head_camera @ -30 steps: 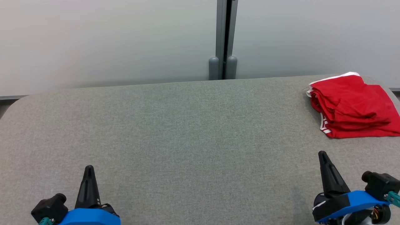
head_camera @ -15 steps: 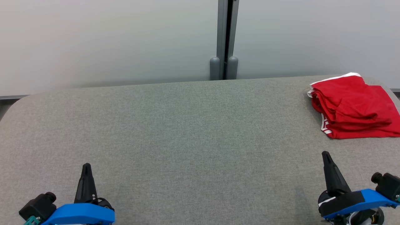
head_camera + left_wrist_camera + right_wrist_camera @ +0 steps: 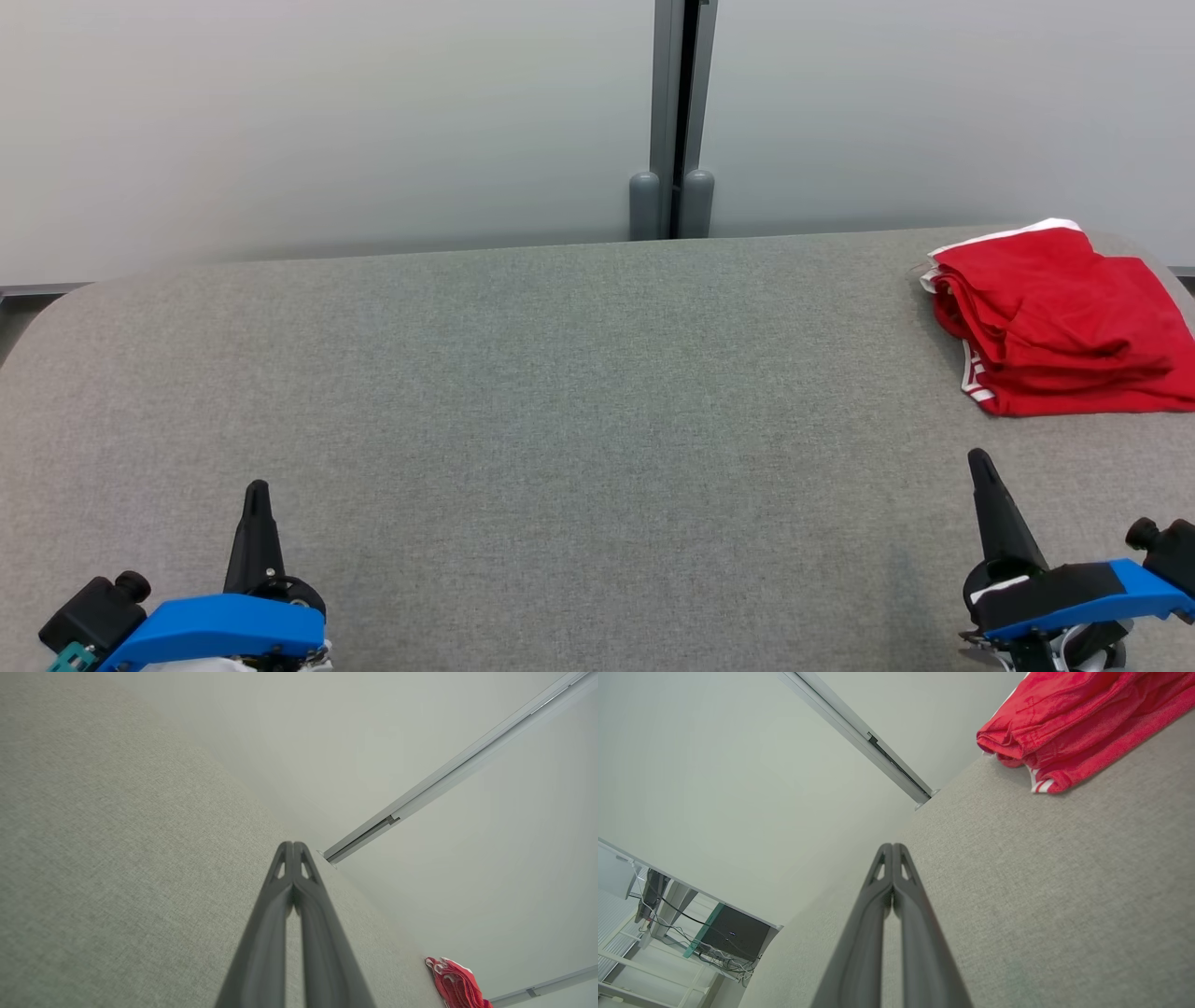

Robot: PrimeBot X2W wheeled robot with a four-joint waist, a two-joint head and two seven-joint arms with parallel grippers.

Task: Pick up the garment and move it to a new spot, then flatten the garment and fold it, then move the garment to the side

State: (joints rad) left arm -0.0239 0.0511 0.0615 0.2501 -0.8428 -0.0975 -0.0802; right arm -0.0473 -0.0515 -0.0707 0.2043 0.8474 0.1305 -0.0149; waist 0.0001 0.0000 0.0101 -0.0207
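while both arms hang low over the work surface, the left pincer (image 3: 255, 493) sits at seven o'clock in the head view and the right pincer (image 3: 979, 463) at five o'clock. each has its two dark fingers pressed together into a single point, clenched on nothing and touching no cloth. seen along its own fingers, the left pincer (image 3: 293, 848) is closed tip to tip above grey fabric, and the right pincer (image 3: 893, 849) is closed the same way.

around them spreads the grey padded table (image 3: 560, 392); the stretch between the right pincer and the cloth is plain grey fabric. the red garment (image 3: 1055, 327) lies folded in a stack at three o'clock, near the table's far right corner, with white trim along its left and top edges and its right part cut off by the frame. it is well apart from the left pincer and nearer the right one. the right wrist view has the red garment (image 3: 1073, 723) at one o'clock; the left wrist view has the red garment (image 3: 455, 984) at five o'clock.

behind the table, pale wall panels (image 3: 327, 121) meet at a grey post (image 3: 674, 112) at twelve o'clock. at eight o'clock in the right wrist view, a dark box (image 3: 733, 933) and loose cables (image 3: 724, 959) sit beyond the table's end.
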